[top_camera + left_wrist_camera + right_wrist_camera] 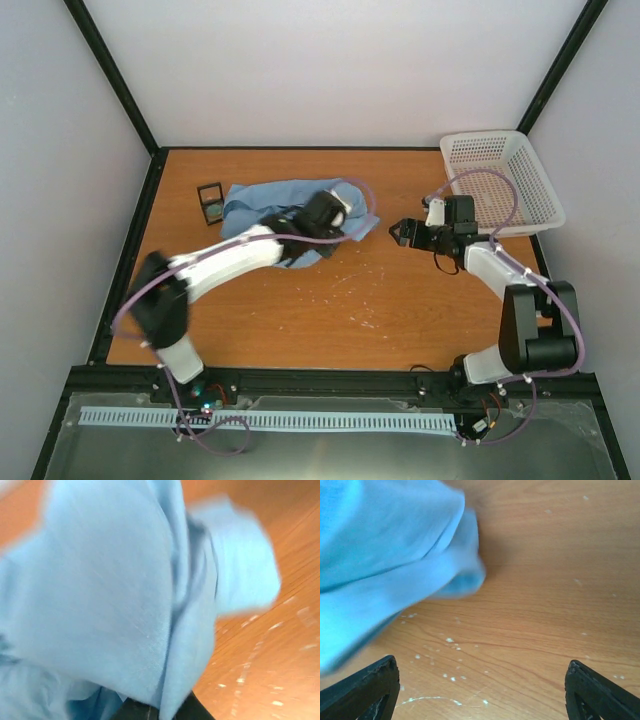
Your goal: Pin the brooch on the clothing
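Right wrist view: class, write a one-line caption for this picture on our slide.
Open right gripper over the wooden table, bunched light blue shirt at upper left.

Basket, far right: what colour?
White open-mesh plastic basket; shows best in the top external view.

The orange-brown tabletop (pixel 330 320), flecked with white marks near its middle, carries a crumpled light blue shirt (pixel 262 197) left of centre. A small black box (pixel 211 202) lies just beside it; a white mesh basket (pixel 478 150) sits far right.
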Motion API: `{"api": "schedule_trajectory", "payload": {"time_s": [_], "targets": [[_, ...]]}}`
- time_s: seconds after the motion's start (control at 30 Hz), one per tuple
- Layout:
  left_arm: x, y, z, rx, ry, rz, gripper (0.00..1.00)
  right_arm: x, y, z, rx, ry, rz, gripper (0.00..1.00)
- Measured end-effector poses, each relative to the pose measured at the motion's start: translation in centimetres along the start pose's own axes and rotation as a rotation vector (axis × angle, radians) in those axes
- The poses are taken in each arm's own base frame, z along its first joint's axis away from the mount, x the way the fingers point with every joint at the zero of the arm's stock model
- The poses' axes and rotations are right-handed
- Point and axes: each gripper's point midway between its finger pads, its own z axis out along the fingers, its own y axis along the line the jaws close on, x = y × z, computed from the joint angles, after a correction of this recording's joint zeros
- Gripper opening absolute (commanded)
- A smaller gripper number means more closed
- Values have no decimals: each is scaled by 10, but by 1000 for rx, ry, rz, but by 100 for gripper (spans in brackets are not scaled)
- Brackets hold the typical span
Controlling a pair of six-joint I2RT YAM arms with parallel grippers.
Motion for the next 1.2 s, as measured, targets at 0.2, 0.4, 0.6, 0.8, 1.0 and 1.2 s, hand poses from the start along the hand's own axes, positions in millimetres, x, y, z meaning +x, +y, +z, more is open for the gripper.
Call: {"api": "schedule_trajectory", "payload": {"time_s": [0.2,0.4,0.6,0.8,1.0,1.2], "targets": [[-80,52,-198,98,-478,-135,1,-13,72,-24,-192,-161,-242,87],[-101,83,-278,144,-648,-183,1,-13,159,-66,-449,-372,-539,89],[-106,74,-295,219,-653,-162,1,11,178,-91,-575,-489,-694,89],[-122,75,-323,245,-703,-155,1,28,182,-113,-614,-566,-753,92],[-138,75,-364,297,-794,-156,1,38,186,-141,-630,-680,-808,93],[-146,68,-392,380,-849,-156,1,31,182,-122,-608,-659,-810,89]]}}
